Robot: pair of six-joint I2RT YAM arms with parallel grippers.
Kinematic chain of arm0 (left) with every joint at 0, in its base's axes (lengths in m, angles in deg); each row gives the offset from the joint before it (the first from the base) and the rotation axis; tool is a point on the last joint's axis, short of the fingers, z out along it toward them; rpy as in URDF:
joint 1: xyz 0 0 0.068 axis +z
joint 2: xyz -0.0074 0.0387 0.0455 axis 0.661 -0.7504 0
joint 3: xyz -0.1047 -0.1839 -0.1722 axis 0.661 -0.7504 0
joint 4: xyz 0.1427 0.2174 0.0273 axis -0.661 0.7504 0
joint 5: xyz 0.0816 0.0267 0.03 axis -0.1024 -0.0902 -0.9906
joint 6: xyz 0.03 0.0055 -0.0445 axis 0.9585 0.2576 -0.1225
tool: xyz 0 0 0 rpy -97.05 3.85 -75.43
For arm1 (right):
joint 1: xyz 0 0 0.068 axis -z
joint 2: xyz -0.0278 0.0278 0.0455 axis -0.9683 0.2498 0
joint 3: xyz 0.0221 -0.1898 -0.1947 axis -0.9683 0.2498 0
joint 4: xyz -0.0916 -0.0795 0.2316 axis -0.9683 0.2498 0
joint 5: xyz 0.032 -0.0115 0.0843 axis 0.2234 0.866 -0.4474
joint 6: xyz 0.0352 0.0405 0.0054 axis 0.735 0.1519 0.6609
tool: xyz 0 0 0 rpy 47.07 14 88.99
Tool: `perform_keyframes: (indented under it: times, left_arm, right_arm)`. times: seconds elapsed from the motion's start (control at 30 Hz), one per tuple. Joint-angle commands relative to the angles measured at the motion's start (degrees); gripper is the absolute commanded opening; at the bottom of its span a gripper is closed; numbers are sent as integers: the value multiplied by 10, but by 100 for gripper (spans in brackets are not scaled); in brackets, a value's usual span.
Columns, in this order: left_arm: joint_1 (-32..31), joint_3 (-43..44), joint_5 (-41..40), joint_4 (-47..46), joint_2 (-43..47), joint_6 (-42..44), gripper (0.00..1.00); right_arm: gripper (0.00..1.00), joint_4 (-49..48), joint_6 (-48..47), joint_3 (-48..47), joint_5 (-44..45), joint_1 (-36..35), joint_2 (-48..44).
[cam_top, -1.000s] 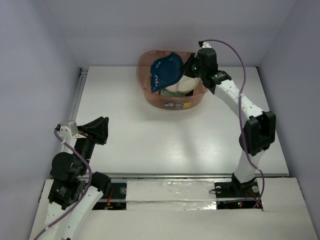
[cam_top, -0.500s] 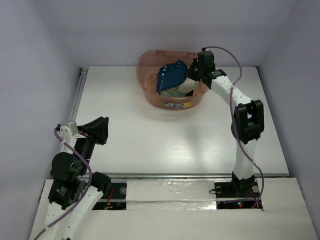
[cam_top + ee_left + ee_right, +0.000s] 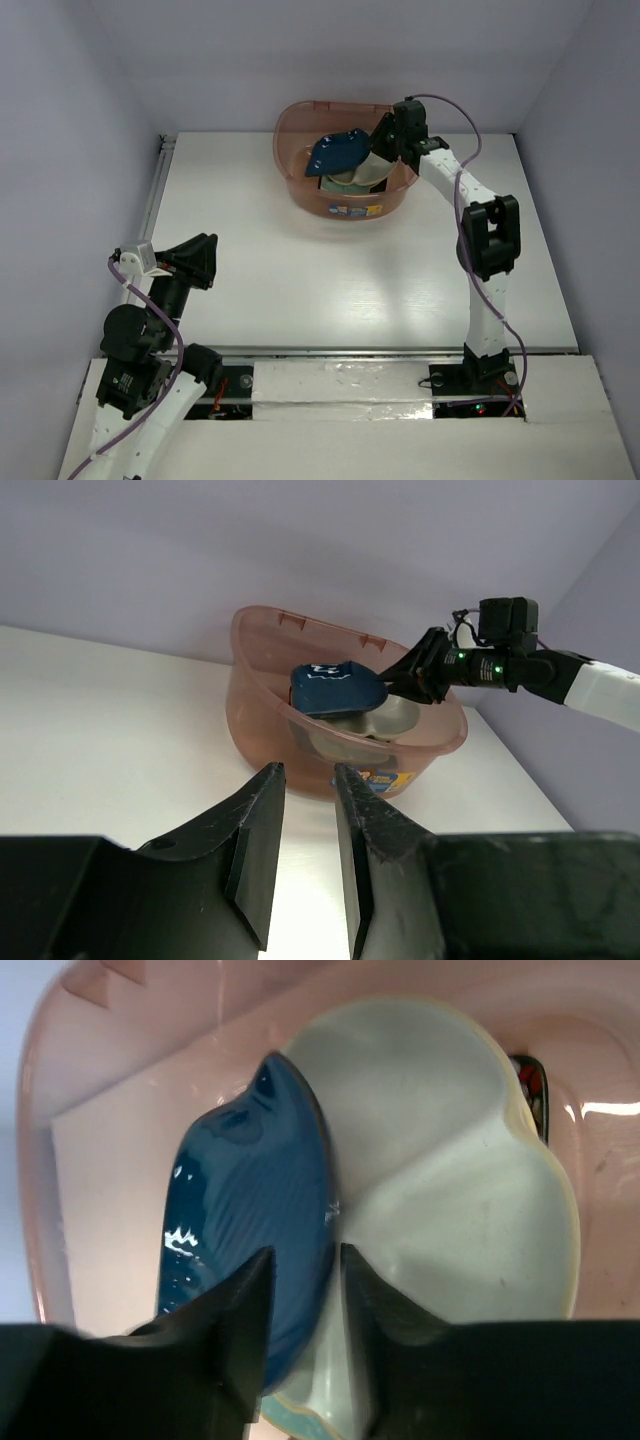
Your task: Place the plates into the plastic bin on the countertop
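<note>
Pinkish-brown plastic bin point(image 3: 340, 205) sits at far-centre of tabletop point(image 3: 300, 280). R end effector point(image 3: 303, 1260) reaches inside it, fingers parted at rim of dark blue leaf plate point(image 3: 250, 1190). Plate is tilted, raised over white 3-section plate point(image 3: 440, 1200) lying in the bin; can't tell if the two touch. More dishes underneath, mostly hidden. L end effector point(image 3: 303, 780) is over near-L part of tabletop, well apart from bin, pointed towards it, fingers at a narrow gap w/ nothing between.
</note>
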State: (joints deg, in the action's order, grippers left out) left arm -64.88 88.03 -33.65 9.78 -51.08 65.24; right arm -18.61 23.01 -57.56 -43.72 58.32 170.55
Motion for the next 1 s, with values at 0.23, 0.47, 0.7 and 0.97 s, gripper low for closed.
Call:
perform_keyframes:
  times: [0.23,0.47,0.7,0.97]
  left_arm:
    - [4,1,6,-28,-6,2,24]
    - [9,1,6,-28,-8,2,24]
    - [14,2,7,-29,-13,2,24]
    - [20,3,6,-28,-18,3,30]
  right_arm:
    - [52,-67,2,32,11,5,-101]
    - [54,-121,-18,154,-6,5,-213]
    - [43,-188,-36,309,-45,5,-359]
    - [0,-218,-74,471,-79,-6,-563]
